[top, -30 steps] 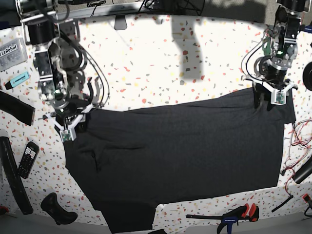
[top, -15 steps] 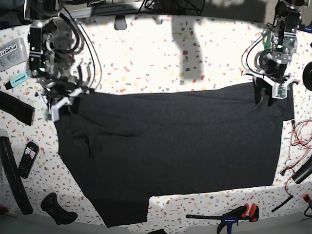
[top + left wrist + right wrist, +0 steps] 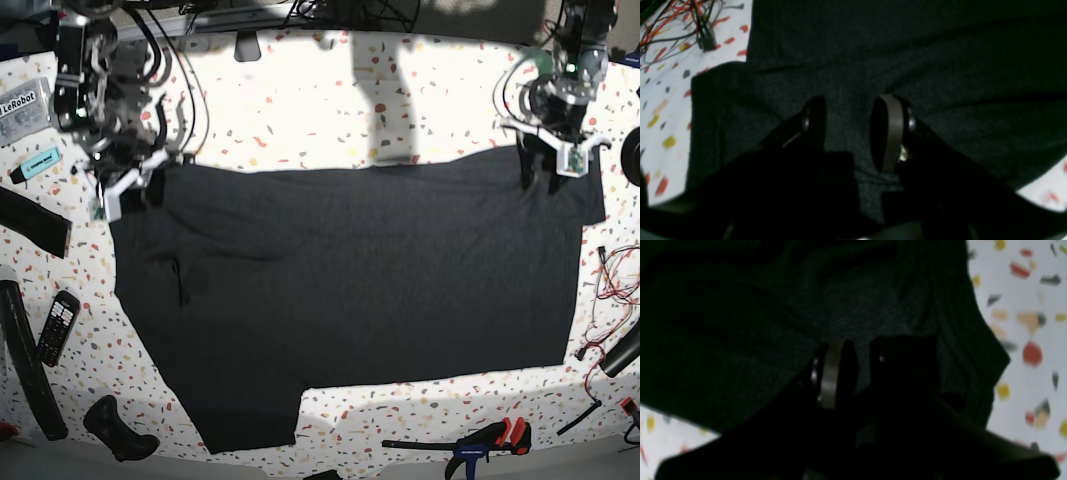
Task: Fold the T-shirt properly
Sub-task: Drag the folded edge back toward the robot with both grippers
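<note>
The dark charcoal T-shirt [image 3: 350, 290] lies spread flat over most of the speckled table, with one sleeve sticking out at the front left. My left gripper [image 3: 553, 170] is at the shirt's back right corner. In the left wrist view the gripper [image 3: 850, 130] has shirt fabric [image 3: 940, 66] running between its fingers. My right gripper [image 3: 125, 197] is at the back left corner. In the right wrist view the gripper [image 3: 862, 370] is pinched on a fold of the shirt [image 3: 740, 323]. Both hold the shirt's back edge a little above the table.
A black remote [image 3: 57, 325], black tubes [image 3: 25, 370] and a black handle [image 3: 120, 430] lie at the left. A clamp [image 3: 480, 440] lies at the front right. Red and black wires [image 3: 610, 290] [image 3: 673, 20] sit by the right edge. A teal marker [image 3: 38, 162] lies back left.
Both grippers have pulled the shirt's back edge toward the table's back. The right gripper also moved outward. The shirt now lies flatter and wider, with fewer wrinkles.
</note>
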